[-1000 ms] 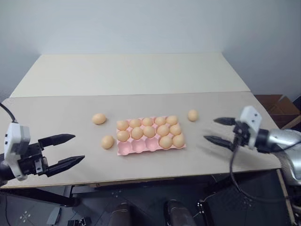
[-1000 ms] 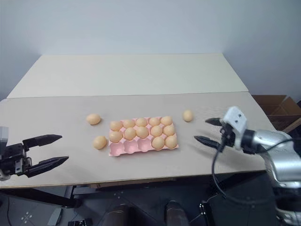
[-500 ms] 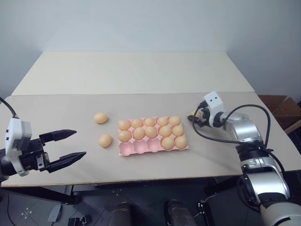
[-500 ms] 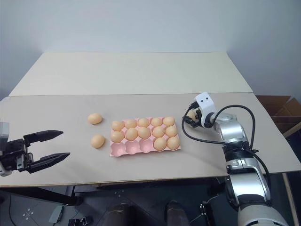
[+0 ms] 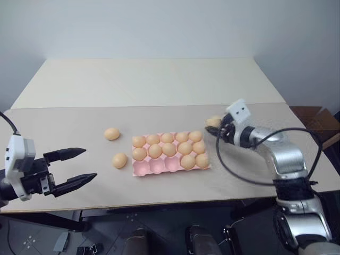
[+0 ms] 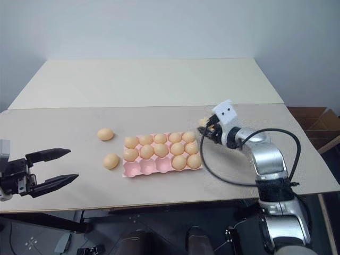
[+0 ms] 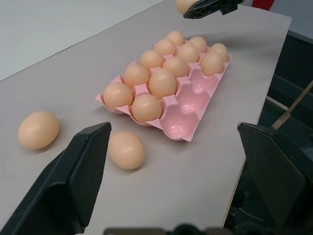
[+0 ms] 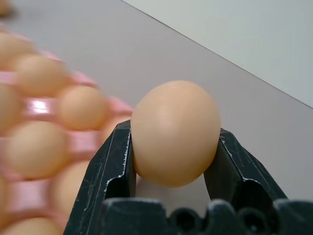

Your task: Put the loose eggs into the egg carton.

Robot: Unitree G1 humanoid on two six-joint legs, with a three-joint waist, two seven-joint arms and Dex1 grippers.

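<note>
The pale pink egg carton (image 5: 154,167) lies mid-table with several eggs in it. Three cups at its front left are bare. Two loose eggs (image 5: 111,133) (image 5: 120,160) rest on the table left of it. My right gripper (image 5: 217,126) hovers just off the carton's far right corner, shut on a third egg (image 8: 175,132), which its black fingers (image 8: 115,161) clamp from both sides. My left gripper (image 5: 90,163) stands open near the table's front left edge, well apart from the nearer loose egg (image 7: 126,149).
A paler tabletop panel (image 5: 149,79) extends behind the work area. An open cardboard box (image 5: 313,114) sits on the floor beyond the table's right edge. Bare table lies between the left gripper and the loose eggs.
My right gripper reached the egg lying right of the carton, shut on it, lifted it and carried it left toward the carton's corner. The left gripper stayed still and open.
</note>
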